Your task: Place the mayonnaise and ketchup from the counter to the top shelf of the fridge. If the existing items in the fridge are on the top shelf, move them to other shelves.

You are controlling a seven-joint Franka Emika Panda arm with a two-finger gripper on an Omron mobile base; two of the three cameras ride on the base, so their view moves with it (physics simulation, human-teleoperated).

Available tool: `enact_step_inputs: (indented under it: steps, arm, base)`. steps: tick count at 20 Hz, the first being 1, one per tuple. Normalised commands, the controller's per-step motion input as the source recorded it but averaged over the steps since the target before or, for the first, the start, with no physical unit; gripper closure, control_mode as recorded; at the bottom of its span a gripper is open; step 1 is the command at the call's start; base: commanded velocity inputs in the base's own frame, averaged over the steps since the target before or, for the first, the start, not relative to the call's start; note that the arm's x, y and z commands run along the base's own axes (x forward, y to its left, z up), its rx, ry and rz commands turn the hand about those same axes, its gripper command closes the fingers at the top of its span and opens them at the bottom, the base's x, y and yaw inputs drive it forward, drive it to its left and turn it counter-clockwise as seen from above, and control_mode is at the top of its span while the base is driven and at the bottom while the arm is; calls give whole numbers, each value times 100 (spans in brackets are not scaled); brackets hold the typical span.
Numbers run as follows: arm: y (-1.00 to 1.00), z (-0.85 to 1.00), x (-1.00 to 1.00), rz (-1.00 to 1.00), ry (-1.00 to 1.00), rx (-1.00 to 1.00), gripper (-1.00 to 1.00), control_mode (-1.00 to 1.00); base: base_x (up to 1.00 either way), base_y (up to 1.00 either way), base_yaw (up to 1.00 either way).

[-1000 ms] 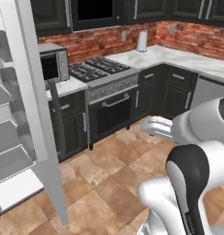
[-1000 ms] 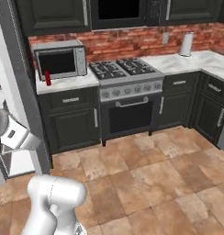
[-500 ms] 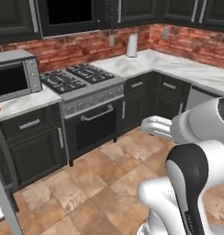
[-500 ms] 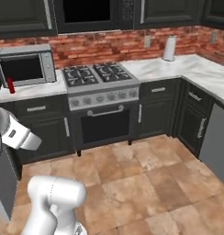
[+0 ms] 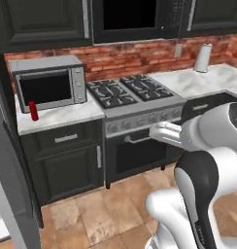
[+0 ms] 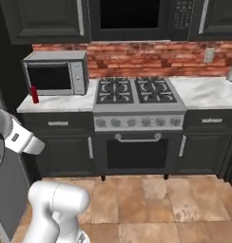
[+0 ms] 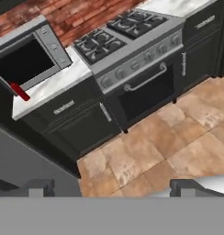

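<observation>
A dark kitchen with a brick backsplash: the ketchup stands on the marble counter before the microwave. The pincer hangs empty, fingers apart, so carrying to the fridge seems ahead.

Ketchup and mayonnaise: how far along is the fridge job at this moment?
Done: nothing that can be confirmed. The ketchup stands on the counter in front of the microwave.
In hand: nothing. The hand is open and empty, facing the counter.
Left: picking up the ketchup and shelving it in the fridge. The mayonnaise and the shelves can't be judged here.
</observation>
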Motion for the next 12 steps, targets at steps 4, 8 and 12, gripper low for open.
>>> enact_step_inputs:
  steps: [4, 8, 12]
  arm:
    - [0, 0, 0, 0, 0, 0, -100, 100]
    - [0, 0, 0, 0, 0, 0, -100, 100]
    - [0, 0, 0, 0, 0, 0, -100, 100]
  base:
    - [100, 0, 59]
    - [99, -1, 27]
    - [89, 0, 0]
